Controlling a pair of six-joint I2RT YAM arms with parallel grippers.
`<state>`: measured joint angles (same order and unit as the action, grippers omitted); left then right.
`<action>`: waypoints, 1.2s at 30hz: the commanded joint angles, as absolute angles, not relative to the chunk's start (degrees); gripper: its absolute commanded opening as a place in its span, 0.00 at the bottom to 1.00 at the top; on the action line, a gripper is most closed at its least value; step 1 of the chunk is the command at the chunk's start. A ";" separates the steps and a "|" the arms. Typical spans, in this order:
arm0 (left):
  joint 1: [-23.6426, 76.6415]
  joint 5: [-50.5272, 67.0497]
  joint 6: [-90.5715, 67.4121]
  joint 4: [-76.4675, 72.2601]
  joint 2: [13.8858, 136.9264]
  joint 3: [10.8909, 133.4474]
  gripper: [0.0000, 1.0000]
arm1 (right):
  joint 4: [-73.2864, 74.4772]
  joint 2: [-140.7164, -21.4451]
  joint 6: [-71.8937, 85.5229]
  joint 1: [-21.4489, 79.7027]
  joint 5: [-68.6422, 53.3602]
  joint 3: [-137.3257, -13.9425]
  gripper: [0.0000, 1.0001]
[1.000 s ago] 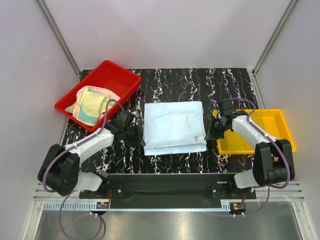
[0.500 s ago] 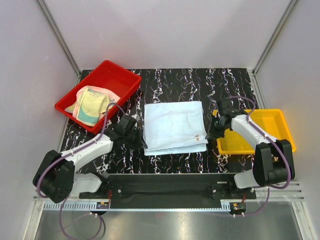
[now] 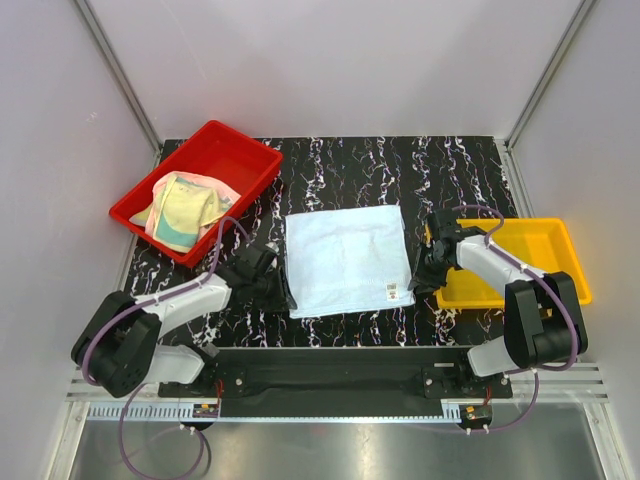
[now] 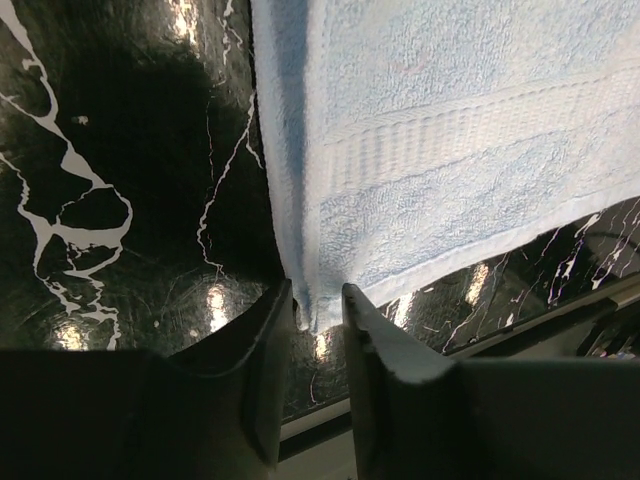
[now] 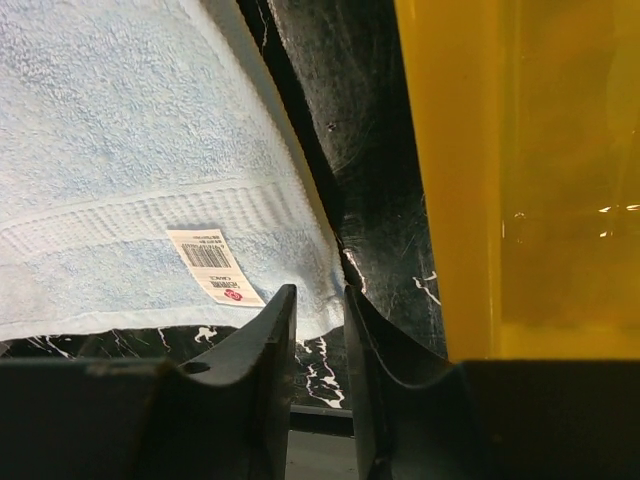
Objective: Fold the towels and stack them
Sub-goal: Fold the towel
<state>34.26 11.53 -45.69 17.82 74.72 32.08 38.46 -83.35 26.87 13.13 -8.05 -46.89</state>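
Pale blue towel lies flat mid-worktop, between the two arms, its near edge running left to right. Left gripper sits at the near-left corner. Right gripper sits at the near-right corner by the barcode tag, just beside the yellow tray. Both sets of jaws stand slightly parted with a corner in the gap; I cannot tell whether they pinch or merely straddle it. Each arm is equally near its own corner. I judge the next fold carries that near edge away from the bases. More towels sit heaped in the red tray.

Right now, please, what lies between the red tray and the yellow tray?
The pale blue towel, flat on the table, shown in the top view.
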 commanded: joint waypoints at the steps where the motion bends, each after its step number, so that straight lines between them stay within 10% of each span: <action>1: 34.63 10.11 -45.70 16.96 71.99 31.46 0.37 | 38.85 -82.27 27.60 14.50 -6.24 -48.78 0.33; 17: 34.63 8.09 -45.97 18.28 74.35 31.29 0.40 | 42.36 -85.52 31.11 18.54 3.60 -48.60 0.31; 27: 34.63 8.88 -46.06 17.57 78.04 31.73 0.02 | 40.52 -85.43 33.31 21.62 1.58 -46.49 0.38; 36: 34.54 0.36 -45.53 24.87 74.89 32.26 0.00 | 40.61 -82.36 35.85 21.97 1.93 -43.77 0.36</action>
<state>34.54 8.25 -46.81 18.94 75.85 32.25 40.95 -84.75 33.61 21.34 0.89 -45.08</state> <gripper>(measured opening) 0.008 0.369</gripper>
